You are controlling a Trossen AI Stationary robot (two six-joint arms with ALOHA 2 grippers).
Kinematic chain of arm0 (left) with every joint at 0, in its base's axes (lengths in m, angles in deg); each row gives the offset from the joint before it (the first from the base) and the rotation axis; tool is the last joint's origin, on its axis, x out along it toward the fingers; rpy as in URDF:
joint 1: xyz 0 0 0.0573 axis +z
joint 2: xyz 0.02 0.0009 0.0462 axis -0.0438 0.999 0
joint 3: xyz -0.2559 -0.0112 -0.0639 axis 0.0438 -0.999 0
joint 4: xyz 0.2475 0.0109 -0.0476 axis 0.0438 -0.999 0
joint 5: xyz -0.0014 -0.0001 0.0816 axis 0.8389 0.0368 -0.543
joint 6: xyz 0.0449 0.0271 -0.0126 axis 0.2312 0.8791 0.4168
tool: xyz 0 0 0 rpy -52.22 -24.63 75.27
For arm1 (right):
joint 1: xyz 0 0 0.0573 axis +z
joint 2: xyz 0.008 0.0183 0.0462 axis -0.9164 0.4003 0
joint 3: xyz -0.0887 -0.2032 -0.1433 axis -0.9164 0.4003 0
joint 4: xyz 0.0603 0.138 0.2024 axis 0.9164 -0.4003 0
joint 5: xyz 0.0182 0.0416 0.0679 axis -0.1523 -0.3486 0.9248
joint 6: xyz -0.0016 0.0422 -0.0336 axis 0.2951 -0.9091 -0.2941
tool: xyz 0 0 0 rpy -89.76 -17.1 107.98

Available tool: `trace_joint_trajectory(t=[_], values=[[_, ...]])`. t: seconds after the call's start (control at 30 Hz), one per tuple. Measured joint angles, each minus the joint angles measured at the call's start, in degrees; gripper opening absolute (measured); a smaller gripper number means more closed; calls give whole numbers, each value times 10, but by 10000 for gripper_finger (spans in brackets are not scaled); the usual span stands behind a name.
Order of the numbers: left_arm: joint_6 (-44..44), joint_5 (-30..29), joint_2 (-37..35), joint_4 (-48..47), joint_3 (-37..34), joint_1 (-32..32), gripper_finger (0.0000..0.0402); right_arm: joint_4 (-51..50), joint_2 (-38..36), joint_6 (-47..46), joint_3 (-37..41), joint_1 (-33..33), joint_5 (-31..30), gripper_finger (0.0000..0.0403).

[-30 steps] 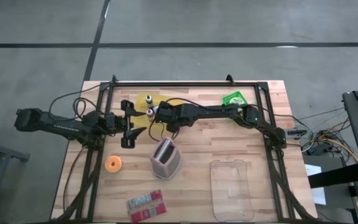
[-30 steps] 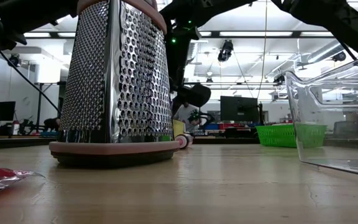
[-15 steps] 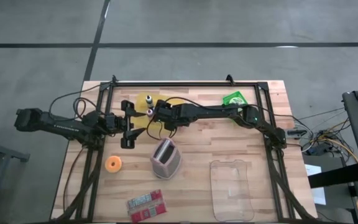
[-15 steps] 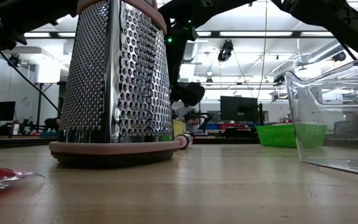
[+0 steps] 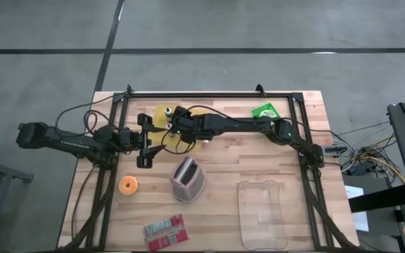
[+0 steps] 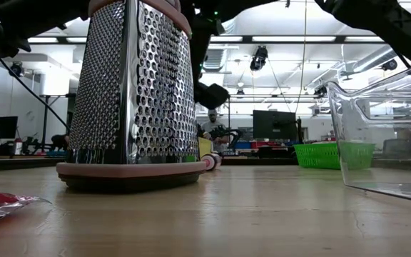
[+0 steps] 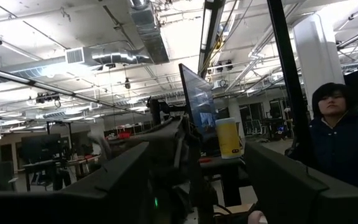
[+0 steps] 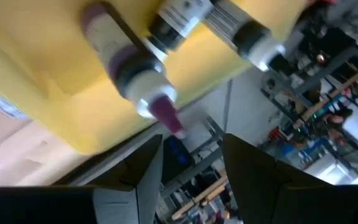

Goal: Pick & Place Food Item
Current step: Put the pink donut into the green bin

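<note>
right gripper (image 5: 172,125): over the yellow plate (image 5: 162,112) at the table's far side, left of centre; fingers apart with a gap between them, nothing visibly clamped.
bottles (image 8: 143,87): three small ones on the yellow plate, white caps, one with a purple tip; just ahead of the right fingertips (image 8: 146,167), not between them.
contact: can't tell if a fingertip touches a bottle.
left gripper (image 5: 148,140): just near-left of the plate, jaws spread, holding nothing.
grater (image 5: 187,178): centre of table, upright, near side of both grippers.
orange ring (image 5: 128,185): left of grater.
green basket (image 5: 265,112): far right.
clear container (image 5: 261,214): near right.
red packet (image 5: 165,231): near edge, left of container.
</note>
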Motion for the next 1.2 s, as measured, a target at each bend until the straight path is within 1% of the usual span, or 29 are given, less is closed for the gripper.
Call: trace_joint_trajectory(t=[0.1, 0.23, 0.4, 0.57, 0.63, 0.67, 0.77, 0.87, 0.97, 1.07, 1.13, 1.2], values=[[-1, 0, 0, 0, 0, 0, 261, -1, 0, -27, -15, 0, -21, 160], [-1, 0, 0, 0, 0, 0, 261, -11, 0, -108, -25, -3, -51, 160], [-1, 0, -3, 0, 0, 0, 261, -85, 0, -206, -30, -12, -53, 160], [-1, 2, -5, -9, 0, 0, 261, -120, -4, -333, -32, -27, -71, 160], [-1, 2, -6, -20, 0, 0, 261, -127, -11, -379, -33, -34, -70, 160], [-1, 2, -8, -24, 0, 0, 261, -135, -18, -400, -33, -39, -60, 160], [-2, 2, -14, -41, 0, 0, 261, -137, -43, -454, -32, -55, 2, 160], [-5, 2, -21, -55, 0, 0, 261, -128, -73, -496, -30, -71, 78, 160], [-6, 2, -28, -72, 0, 0, 261, -96, -111, -523, -24, -86, 162, 160], [-7, 2, -36, -95, 0, 0, 261, -34, -158, -526, -3, -96, 268, 160], [-6, 2, -41, -101, 0, 0, 261, 28, -197, -524, 32, -99, 347, 160], [-5, 2, -47, -108, 0, 0, 261, 106, -244, -514, 84, -103, 440, 160]])
